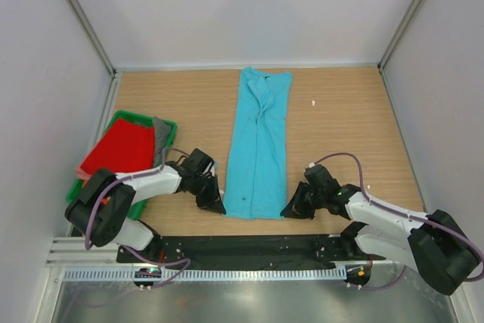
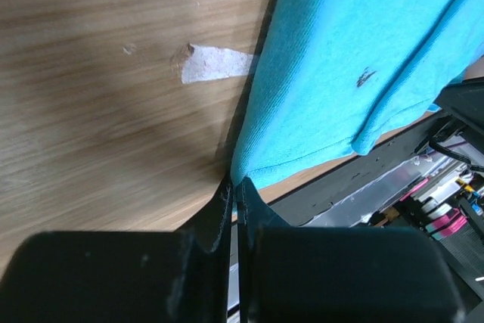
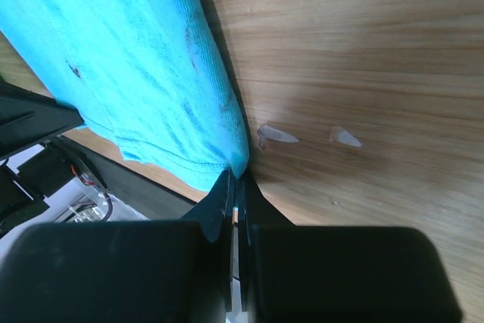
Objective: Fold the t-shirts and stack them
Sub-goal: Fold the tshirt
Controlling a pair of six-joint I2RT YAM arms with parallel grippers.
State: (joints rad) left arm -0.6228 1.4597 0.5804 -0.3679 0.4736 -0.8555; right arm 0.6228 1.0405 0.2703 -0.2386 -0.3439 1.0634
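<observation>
A turquoise-blue t-shirt (image 1: 259,144) lies folded into a long narrow strip down the middle of the table, collar end far, hem near. A small dark mark (image 2: 366,76) shows near its hem. My left gripper (image 1: 220,206) is shut on the near left hem corner (image 2: 243,174). My right gripper (image 1: 288,211) is shut on the near right hem corner (image 3: 239,163). Both corners rest at table level. A red t-shirt (image 1: 121,147) lies in the green tray at the left. The orange one is mostly hidden under it.
The green tray (image 1: 167,127) stands at the left edge beside my left arm, with a grey cloth (image 1: 160,133) next to the red shirt. Pale chips mark the wood (image 2: 213,63) (image 3: 277,135). A black rail (image 1: 249,247) runs along the near edge.
</observation>
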